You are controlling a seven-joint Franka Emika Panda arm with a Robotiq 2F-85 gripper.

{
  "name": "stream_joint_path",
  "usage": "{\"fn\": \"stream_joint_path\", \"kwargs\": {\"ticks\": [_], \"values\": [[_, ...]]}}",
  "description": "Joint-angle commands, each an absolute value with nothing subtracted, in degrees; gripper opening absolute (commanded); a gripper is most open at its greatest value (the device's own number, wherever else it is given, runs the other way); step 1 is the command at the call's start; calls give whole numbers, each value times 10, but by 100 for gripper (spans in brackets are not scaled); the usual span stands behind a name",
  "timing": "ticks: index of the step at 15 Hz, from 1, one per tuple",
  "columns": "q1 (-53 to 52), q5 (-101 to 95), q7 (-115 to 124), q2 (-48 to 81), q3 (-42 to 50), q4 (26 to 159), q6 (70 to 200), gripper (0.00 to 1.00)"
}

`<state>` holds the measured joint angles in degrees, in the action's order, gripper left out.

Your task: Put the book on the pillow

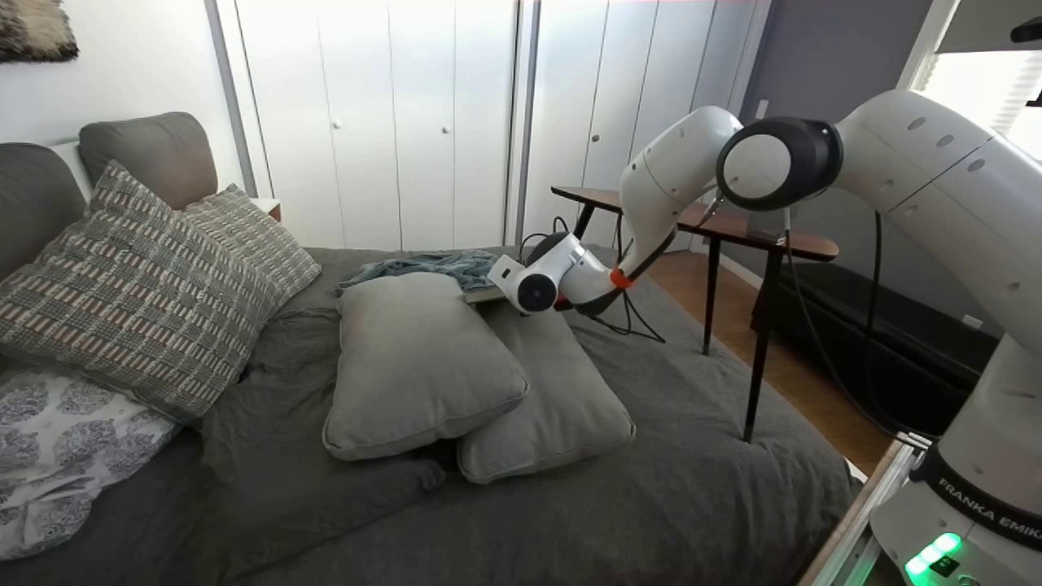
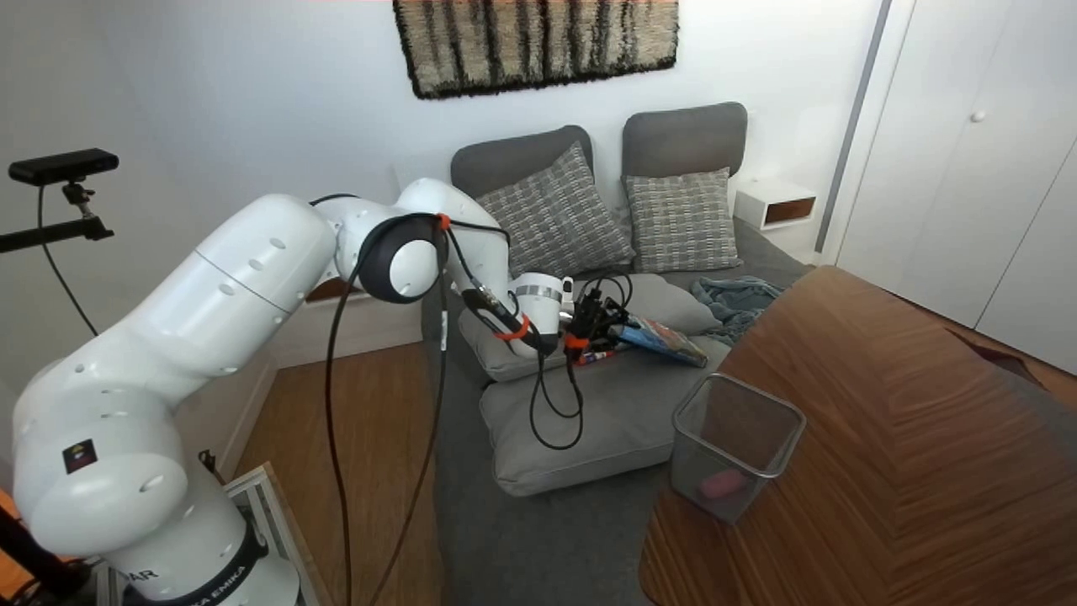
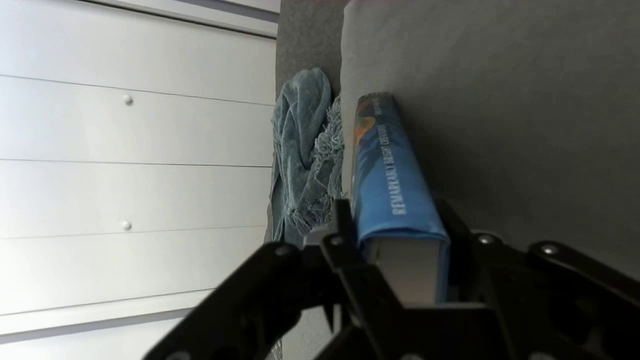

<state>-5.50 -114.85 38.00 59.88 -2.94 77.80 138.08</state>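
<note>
I see gripper (image 3: 393, 210) opening around bk (image 2: 665, 339), btwn its jaws, poking out rt.; can't tell if touching near pillow (image 2: 623, 412).

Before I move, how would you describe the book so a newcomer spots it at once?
Start at the bed, then the two overlapping plain grey pillows. There, the gripper is opening around one end of the book. Unlike the crumpled, fringed throw nearby, it is straight-edged and blue, with white lettering that begins REMARKABLY BRIGHT.
</note>
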Motion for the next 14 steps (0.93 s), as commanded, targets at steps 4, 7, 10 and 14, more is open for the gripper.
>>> {"fn": "stream_joint_path", "kwargs": {"ticks": [4,7,10,14], "values": [[-45,-1090,199,534,-47,828,1485,95],[-64,-1147,175,467,-42,877,1514,100],[-90,-1291,312,389,-43,919,1490,100],[-82,-1230,254,441,-45,860,1503,100]]}}
